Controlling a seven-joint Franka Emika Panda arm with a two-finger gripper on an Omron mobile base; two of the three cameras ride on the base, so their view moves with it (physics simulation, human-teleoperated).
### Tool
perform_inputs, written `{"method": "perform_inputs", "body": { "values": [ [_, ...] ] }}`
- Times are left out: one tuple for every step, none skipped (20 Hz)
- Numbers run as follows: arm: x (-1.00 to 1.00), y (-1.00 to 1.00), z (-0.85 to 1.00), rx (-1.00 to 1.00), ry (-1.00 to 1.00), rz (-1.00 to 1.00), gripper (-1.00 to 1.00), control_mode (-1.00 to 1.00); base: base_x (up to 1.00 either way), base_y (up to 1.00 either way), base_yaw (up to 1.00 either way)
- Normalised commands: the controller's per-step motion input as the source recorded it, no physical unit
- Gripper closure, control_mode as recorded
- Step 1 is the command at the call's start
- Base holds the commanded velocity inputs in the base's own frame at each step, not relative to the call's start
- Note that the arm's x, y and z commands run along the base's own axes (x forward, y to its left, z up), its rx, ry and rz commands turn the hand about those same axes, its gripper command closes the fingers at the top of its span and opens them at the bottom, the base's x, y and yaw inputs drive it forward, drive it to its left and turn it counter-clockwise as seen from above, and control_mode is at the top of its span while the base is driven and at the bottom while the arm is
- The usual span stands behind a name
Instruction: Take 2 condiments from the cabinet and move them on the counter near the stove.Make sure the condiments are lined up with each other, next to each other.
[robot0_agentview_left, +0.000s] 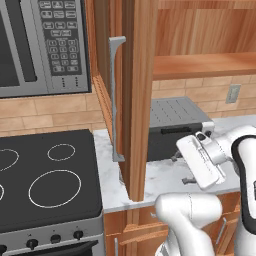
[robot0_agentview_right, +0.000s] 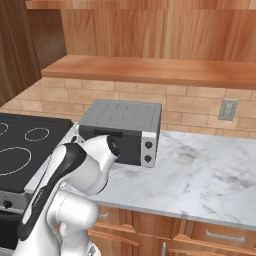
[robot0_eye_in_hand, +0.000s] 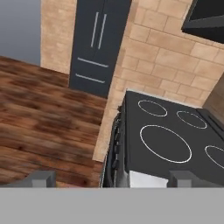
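Note:
The condiments are out of view. The cabinet (robot0_agentview_left: 136, 95) hangs open, its door edge-on with a grey bar handle (robot0_agentview_left: 116, 95); its shelf (robot0_agentview_right: 150, 70) looks bare. My white hand (robot0_agentview_left: 201, 161) hovers low over the marble counter (robot0_agentview_left: 162, 175), in front of the toaster oven and right of the open door. It looks sideways toward the black stove (robot0_eye_in_hand: 175, 135). The gripper (robot0_eye_in_hand: 113, 178) is open, its fingertips (robot0_eye_in_hand: 41, 178) wide apart with nothing between them. The stove (robot0_agentview_left: 50, 175) lies left of the counter (robot0_agentview_right: 200, 170).
A grey toaster oven (robot0_agentview_right: 122, 130) stands on the counter against the brick wall. A steel microwave (robot0_agentview_left: 40, 45) hangs above the stove. A wall outlet (robot0_agentview_right: 228, 110) sits to the right. Beyond the stove, the hand view shows wooden floor (robot0_eye_in_hand: 43, 127) and a dark fridge (robot0_eye_in_hand: 98, 43).

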Motion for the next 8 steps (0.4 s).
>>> {"method": "perform_inputs", "body": {
  "values": [
    [-0.46, 0.00, 0.29, -0.16, -0.06, 0.00, -1.00, -1.00, 0.00, 0.00, 0.00],
    [-0.45, 0.00, 0.31, -0.17, -0.07, 0.00, -1.00, -1.00, 0.00, 0.00, 0.00],
    [-0.44, 0.00, 0.33, -0.17, -0.08, 0.00, -1.00, -1.00, 0.00, 0.00, 0.00],
    [-0.39, 0.00, 0.32, -0.17, -0.07, 0.00, -1.00, -1.00, 0.00, 0.00, 0.00],
    [-0.36, 0.00, 0.34, -0.17, -0.07, 0.00, -1.00, -1.00, 0.00, 0.00, 0.00],
    [-0.24, 0.00, 0.39, -0.18, -0.09, 0.00, -1.00, -1.00, 0.00, 0.00, 0.00],
    [-0.16, 0.00, 0.42, -0.17, -0.10, 0.00, -1.00, -1.00, 0.00, 0.00, 0.00],
    [-0.02, 0.00, 0.46, -0.16, -0.11, 0.00, -1.00, -1.00, 0.00, 0.00, 0.00]
  ]
}}
